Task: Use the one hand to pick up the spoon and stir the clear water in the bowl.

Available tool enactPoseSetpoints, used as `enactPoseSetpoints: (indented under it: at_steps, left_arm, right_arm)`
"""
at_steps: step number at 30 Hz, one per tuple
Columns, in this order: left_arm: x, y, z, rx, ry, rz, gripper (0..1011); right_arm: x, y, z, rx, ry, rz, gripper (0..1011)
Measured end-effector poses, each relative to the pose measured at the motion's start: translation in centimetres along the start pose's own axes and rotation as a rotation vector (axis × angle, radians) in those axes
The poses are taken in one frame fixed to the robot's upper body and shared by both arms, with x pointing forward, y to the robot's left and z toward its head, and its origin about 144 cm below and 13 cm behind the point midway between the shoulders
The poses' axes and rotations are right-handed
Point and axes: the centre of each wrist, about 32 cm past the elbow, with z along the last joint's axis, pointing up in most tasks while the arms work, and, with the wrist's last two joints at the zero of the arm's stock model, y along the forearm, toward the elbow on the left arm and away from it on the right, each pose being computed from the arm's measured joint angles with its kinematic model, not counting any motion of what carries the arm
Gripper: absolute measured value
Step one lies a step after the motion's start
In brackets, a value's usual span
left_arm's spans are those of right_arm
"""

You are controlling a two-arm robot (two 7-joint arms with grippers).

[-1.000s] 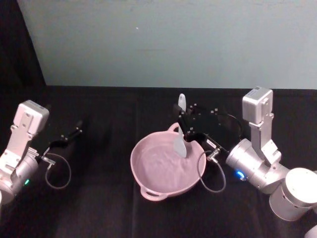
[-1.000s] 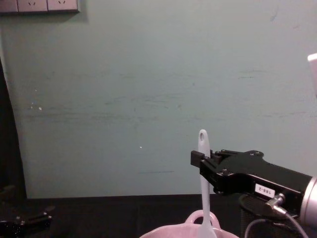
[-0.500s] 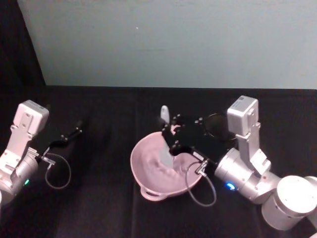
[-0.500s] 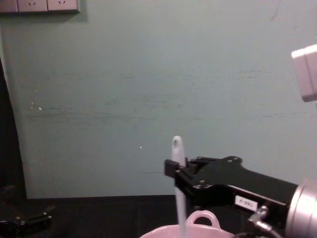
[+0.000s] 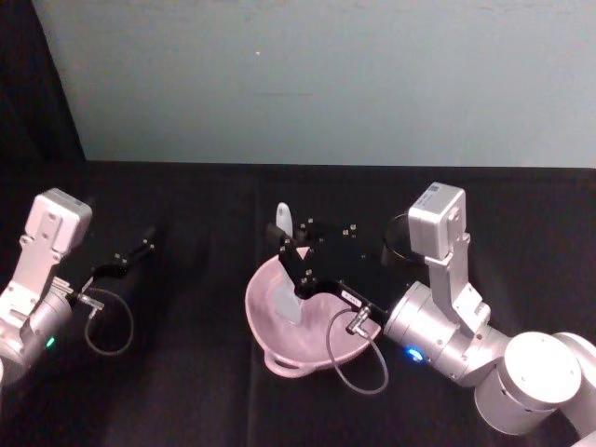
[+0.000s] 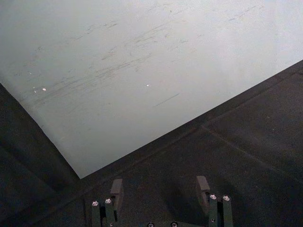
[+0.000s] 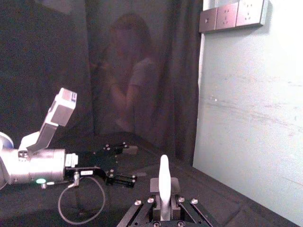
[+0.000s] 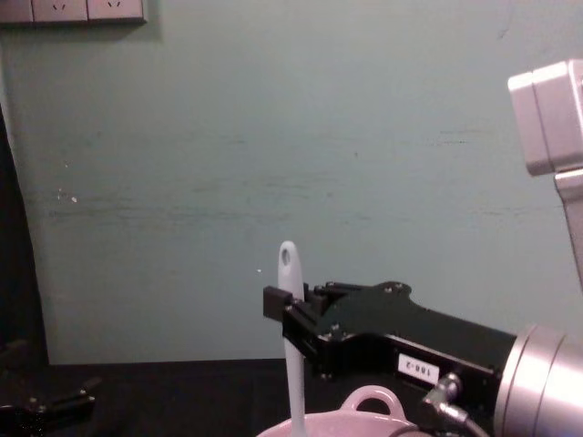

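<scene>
While we reach over the bowl (image 5: 256, 317), right tool (image 5: 291, 244): clenched on the spoon (image 5: 288, 301) handle.
Spoon: upright, scoop inside the bowl, mid-worktop (image 5: 186, 391).
Left tool (image 5: 140, 250): released, by our worktop's left edge.

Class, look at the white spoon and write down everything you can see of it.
The spoon is slim, white and plastic-looking, with a long straight handle ending in an oval hole. It stands nearly upright, hole end up, scoop down inside the pink bowl. The right gripper is shut on the handle just below the hole. Whether the scoop touches the bowl's bottom cannot be told.
</scene>
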Motion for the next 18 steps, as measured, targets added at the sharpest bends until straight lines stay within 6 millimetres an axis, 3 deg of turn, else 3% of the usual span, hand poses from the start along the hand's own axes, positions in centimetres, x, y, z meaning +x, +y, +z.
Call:
enactPoseSetpoints:
  at_steps: [18]
  left_arm:
    - [0.0, 0.0, 0.0, 0.000, 0.000, 0.000, 1005]
  right_arm:
    - [3.7, -1.7, 4.5, 0.028, -0.017, -0.027, 114]
